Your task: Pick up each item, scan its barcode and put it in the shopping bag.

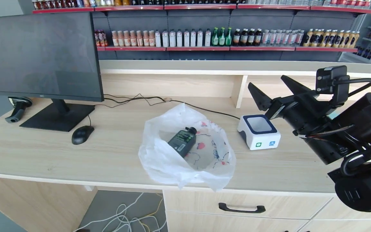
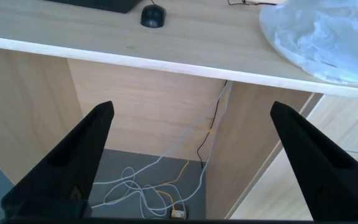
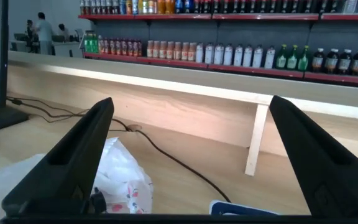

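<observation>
Wide-spread right hand (image 1: 269, 84) near scanner (image 1: 259, 132)

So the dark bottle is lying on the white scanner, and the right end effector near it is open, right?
Not quite: the dark bottle lies inside the shopping bag, not on the white scanner, as the head view shows. The right end effector is open.

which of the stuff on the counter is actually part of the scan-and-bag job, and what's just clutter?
Job: shopping bag; dark bottle lying inside it; white countertop scanner beside the bag; right gripper, open, near the scanner; left gripper, open, low before the counter front.
Lying about: monitor; mouse; cable across the counter; drinks on the back shelves.
</observation>
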